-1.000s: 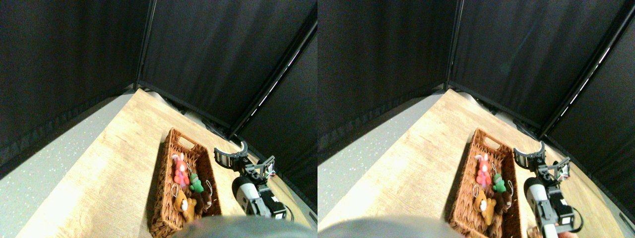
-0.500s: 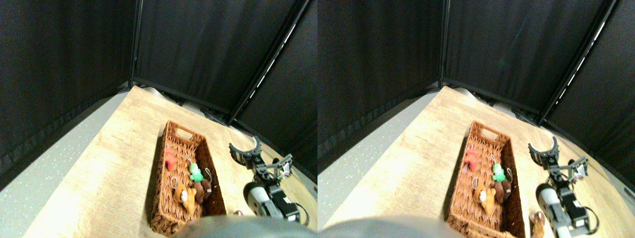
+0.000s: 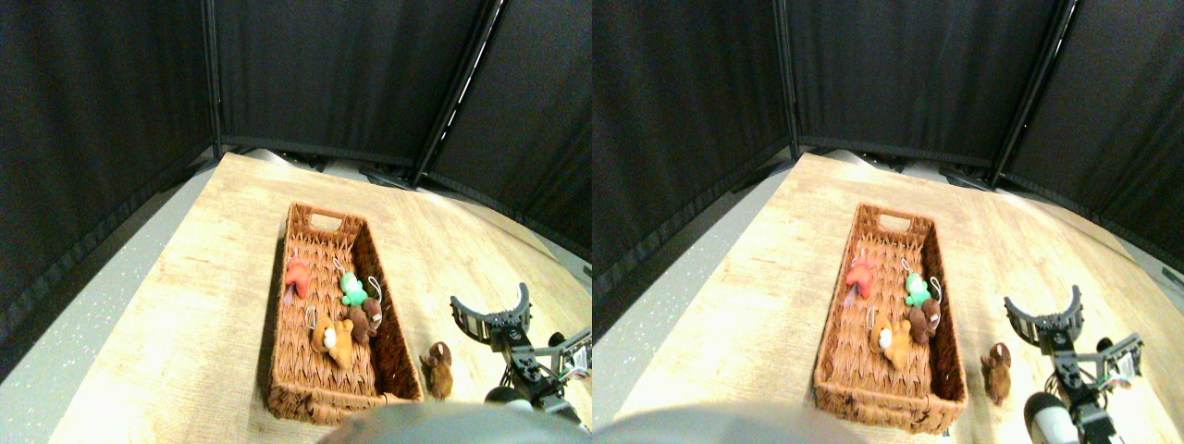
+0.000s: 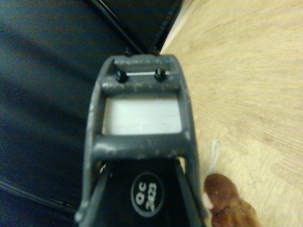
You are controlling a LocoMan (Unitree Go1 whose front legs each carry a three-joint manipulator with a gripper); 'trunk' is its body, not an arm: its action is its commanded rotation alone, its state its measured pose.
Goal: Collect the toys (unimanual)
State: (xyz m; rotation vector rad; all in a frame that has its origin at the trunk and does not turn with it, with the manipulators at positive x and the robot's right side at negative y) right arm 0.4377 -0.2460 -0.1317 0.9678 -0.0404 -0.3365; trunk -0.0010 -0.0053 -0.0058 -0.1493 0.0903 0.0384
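While the forward camera looks down on a pale wood-grain table (image 3: 213, 305) edged at its left by speckled grey floor (image 3: 83, 342), we note a long rectangular wicker basket (image 3: 277, 370) of brown woven strands, with a cut-out handle slot in its far end wall. Four plush toys lie on its floor: a red toy (image 3: 296, 277) against the left wall, an orange-brown bear (image 3: 330, 340) nearer the camera with a metal loop at its head, a green toy (image 3: 351, 289) towards the right wall, and a dark brown toy (image 3: 367, 317) touching the green one and resting by the right wall. Outside the basket, just beside its near right corner, a fifth toy, a brown plush animal (image 3: 437, 369), lies on the bare table. Right of that, the right gripper (image 3: 489, 311) shows two curved, ribbed dark jaws spread wide like a crescent, holding nothing and apart from the toy. Black fabric panels (image 3: 351, 83) on dark poles close off the background. We see in the wrist camera what the forward one does not: the open rectangular frame of a scuffed grey jaw, and close beside it the fuzzy brown animal with a thin pale cord loop on the wood. No lettering is legible on the toys or basket.
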